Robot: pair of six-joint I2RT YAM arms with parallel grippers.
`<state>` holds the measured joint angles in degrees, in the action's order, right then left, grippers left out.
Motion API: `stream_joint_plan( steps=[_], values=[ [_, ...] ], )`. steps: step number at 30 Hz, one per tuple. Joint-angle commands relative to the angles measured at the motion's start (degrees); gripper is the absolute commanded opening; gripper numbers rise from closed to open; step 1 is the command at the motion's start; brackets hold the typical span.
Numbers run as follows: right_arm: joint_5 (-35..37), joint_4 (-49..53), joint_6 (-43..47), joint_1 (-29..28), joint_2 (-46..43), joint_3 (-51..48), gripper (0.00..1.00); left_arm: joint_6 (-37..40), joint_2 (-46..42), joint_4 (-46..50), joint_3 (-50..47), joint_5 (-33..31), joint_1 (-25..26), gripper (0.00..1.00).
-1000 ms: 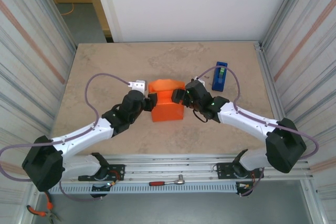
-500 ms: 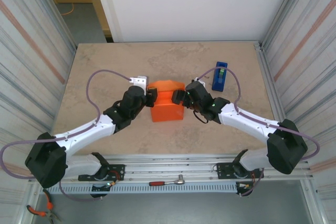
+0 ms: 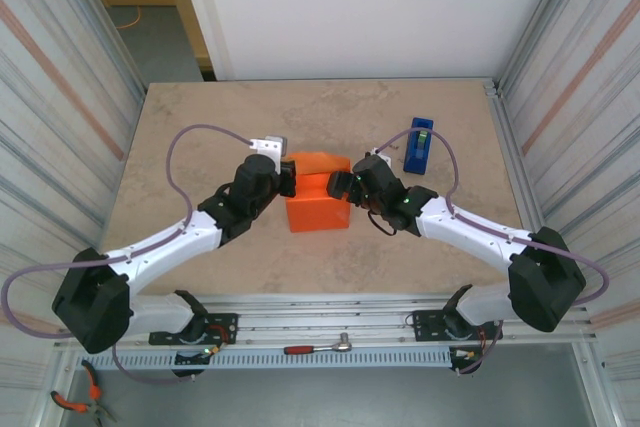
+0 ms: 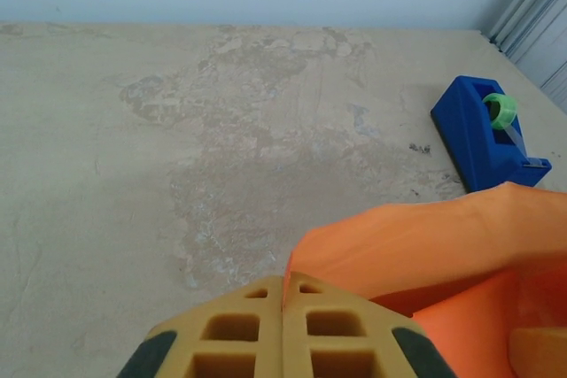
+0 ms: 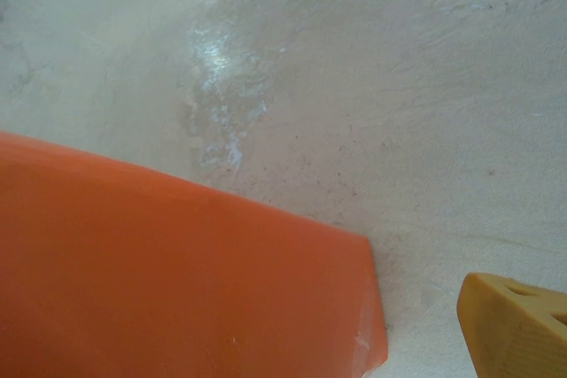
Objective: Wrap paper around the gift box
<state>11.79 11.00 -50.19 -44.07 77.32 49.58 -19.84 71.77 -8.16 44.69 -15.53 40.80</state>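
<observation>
Beige marbled stone forms the table [image 3: 200,147], which is closed in by a white wall at the far end and ribbed metal panels on both sides. At the far left corner of an orange bundle the left gripper [image 3: 288,179] is seen with its jaws pressed fully together, the yellow pads [image 4: 239,334] lying flat against each other. The edge of the paper [image 3: 318,202] rises right at their tips, and whether any of it is pinched there cannot be told. The right gripper [image 3: 343,185] is set at the bundle's right side with its jaws spread wide and part of the bundle between them. In its wrist view one yellow fingertip [image 5: 518,329] is shown over bare table, apart from the paper's corner. The paper is found near the middle of the table, folded up into a boxy shape with a loose flap raised along its far side. The gift box is covered by it and cannot be seen. Toward the far right, well apart from the bundle, a blue tape dispenser [image 3: 418,147] is stood on the table, with a green roll [image 4: 499,110] seated in its top. Purple cables are looped off both arms. On the metal rail at the near edge a ratchet wrench [image 3: 320,347] is laid between the two arm bases.
</observation>
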Motion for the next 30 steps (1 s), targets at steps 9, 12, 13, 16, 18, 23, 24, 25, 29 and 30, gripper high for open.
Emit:
stream_joint_plan(
  steps=[9,12,13,16,18,23,24,25,29,30],
  values=[
    [-0.81,10.51,0.16,-0.94,1.87,-3.01,0.99,-0.29,-3.15,-0.87,3.11,0.57,-0.74,0.46],
    [-1.07,10.39,0.04,-0.93,1.93,-2.92,0.99,-2.52,-6.11,-1.42,1.55,-0.49,-1.27,0.73],
    [-1.15,10.43,0.07,-0.93,1.91,-2.85,0.99,-3.25,-7.16,-1.42,0.86,-0.54,-1.54,0.76],
    [-1.33,10.47,0.08,-0.94,1.97,-2.61,0.99,-4.9,-9.86,-0.95,-1.33,-0.38,-1.74,0.79],
    [-1.42,10.49,0.09,-0.93,2.12,-2.48,0.99,-5.85,-11.21,-0.01,-2.73,0.37,-1.68,0.79],
    [-1.69,10.63,0.03,-0.93,2.41,-2.23,0.99,-8.75,-12.46,-0.58,-6.9,1.12,-0.63,0.78],
    [-1.8,10.7,0.07,-0.93,2.56,-2.29,0.99,-9.13,-12.25,-0.92,-7.53,0.72,0.04,0.78],
    [-1.77,10.71,0.09,-0.97,2.63,-2.32,0.99,-9.17,-11.81,-1.29,-7.91,0.37,0.69,0.78],
    [-1.87,11.0,0.09,-0.97,2.79,-2.21,0.99,-9.0,-9.97,-1.94,-8.6,-0.77,2.65,0.69],
    [-1.86,10.98,0.05,-0.97,2.75,-2.2,0.99,-9.16,-9.67,-2.02,-8.78,-1.05,2.97,0.66]
  ],
)
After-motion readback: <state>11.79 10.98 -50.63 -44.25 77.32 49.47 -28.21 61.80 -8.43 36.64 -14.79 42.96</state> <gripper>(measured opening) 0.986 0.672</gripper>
